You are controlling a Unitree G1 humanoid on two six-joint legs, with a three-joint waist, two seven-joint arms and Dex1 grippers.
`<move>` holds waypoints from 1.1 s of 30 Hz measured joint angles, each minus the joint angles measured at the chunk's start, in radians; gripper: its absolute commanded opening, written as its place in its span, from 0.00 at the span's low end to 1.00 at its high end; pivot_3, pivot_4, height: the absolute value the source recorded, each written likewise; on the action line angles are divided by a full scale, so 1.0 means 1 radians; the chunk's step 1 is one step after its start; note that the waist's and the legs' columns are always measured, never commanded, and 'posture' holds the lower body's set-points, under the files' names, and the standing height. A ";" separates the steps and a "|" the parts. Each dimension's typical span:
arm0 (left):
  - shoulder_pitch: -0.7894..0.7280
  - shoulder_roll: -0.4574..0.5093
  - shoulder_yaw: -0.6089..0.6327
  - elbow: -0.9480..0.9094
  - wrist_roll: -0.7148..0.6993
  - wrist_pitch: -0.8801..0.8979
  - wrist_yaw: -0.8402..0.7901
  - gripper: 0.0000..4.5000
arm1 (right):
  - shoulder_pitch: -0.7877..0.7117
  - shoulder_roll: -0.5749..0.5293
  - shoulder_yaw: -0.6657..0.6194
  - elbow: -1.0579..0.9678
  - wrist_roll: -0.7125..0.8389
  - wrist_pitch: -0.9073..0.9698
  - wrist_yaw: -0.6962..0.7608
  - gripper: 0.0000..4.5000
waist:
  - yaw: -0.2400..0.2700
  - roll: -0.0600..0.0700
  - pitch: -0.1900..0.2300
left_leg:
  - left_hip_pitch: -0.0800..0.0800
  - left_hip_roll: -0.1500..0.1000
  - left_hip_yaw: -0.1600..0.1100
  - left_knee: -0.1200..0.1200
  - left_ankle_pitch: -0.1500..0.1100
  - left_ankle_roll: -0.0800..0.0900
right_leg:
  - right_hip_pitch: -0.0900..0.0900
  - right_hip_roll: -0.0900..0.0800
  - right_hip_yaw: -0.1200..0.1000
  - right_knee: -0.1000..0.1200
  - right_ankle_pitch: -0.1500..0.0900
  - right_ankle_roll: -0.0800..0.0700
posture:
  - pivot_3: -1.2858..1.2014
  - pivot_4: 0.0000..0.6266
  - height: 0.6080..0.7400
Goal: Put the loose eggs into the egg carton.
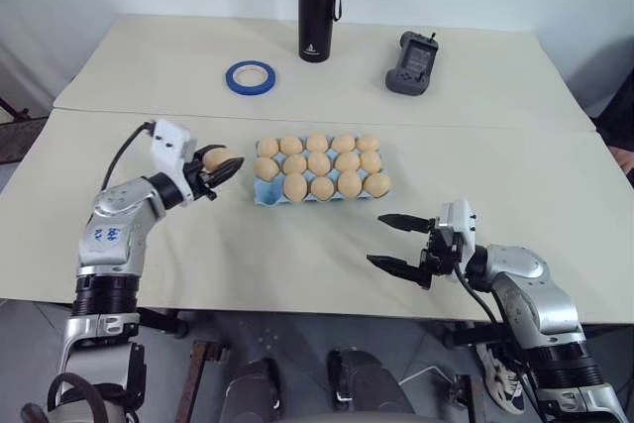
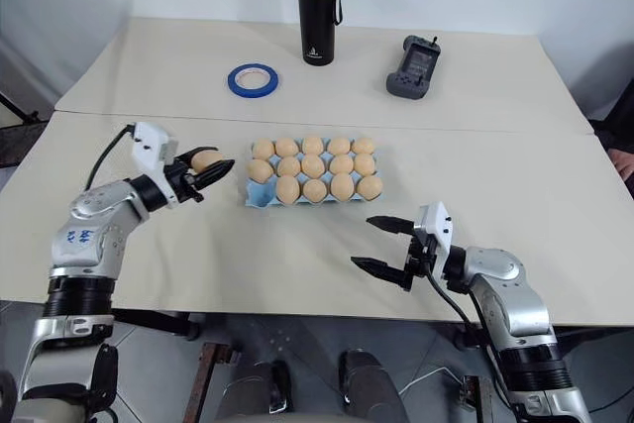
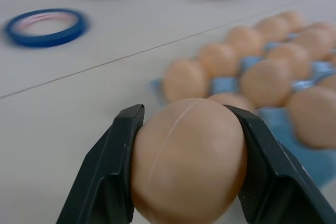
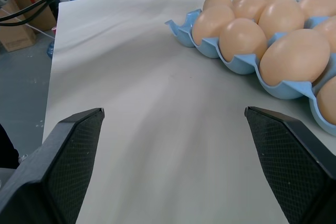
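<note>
Pale beige, the table carries the egg carton near its middle — a light blue tray whose cups are filled with tan eggs, save the corner cup nearest the left arm, which is seen bare. Behind the carton, well apart from it, a blue tape roll, a black bottle and a dark grey handheld controller are set along the far half of the table.

The left hand is held just beside the carton's left end, above the table, and one loose egg is clamped between its two black fingers, pressed on both sides. The right hand is kept near the table's front edge, right of the carton and apart from it — its fingers are spread wide, with nothing between them.
</note>
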 measured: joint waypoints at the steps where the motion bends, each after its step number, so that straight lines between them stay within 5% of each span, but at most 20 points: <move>1: -0.011 -0.007 -0.020 0.002 0.000 0.000 -0.019 0.45 | 0.000 0.000 0.001 0.000 0.000 0.000 0.000 1.00 | -0.001 0.000 0.000 | 0.000 0.000 0.000 0.000 0.000 0.000 | 0.000 0.000 0.000 0.000 0.000 0.000 | 0.52 0.24 1.00; 11: -0.057 -0.040 -0.111 0.095 0.024 -0.018 -0.110 0.45 | 0.042 0.000 -0.001 -0.025 0.000 -0.002 -0.028 1.00 | -0.003 0.000 0.000 | 0.000 0.000 0.000 0.001 0.001 -0.001 | 0.000 0.001 0.001 0.002 0.000 0.000 | 0.52 0.24 1.00; 19: -0.059 -0.039 -0.111 0.072 0.031 0.010 -0.109 1.00 | 0.051 0.000 -0.001 -0.035 0.000 -0.005 -0.038 1.00 | -0.004 0.000 0.000 | 0.001 0.000 0.000 0.001 0.002 0.000 | 0.000 0.001 0.001 0.004 0.000 0.000 | 0.52 0.24 1.00; 33: 0.057 0.050 0.009 -0.179 -0.049 0.129 -0.089 1.00 | -0.020 -0.001 0.000 0.013 -0.010 -0.032 0.007 1.00 | -0.009 0.000 0.000 | 0.001 0.000 0.000 0.001 0.002 -0.001 | -0.001 0.001 0.001 0.004 0.000 0.000 | 0.52 0.24 1.00</move>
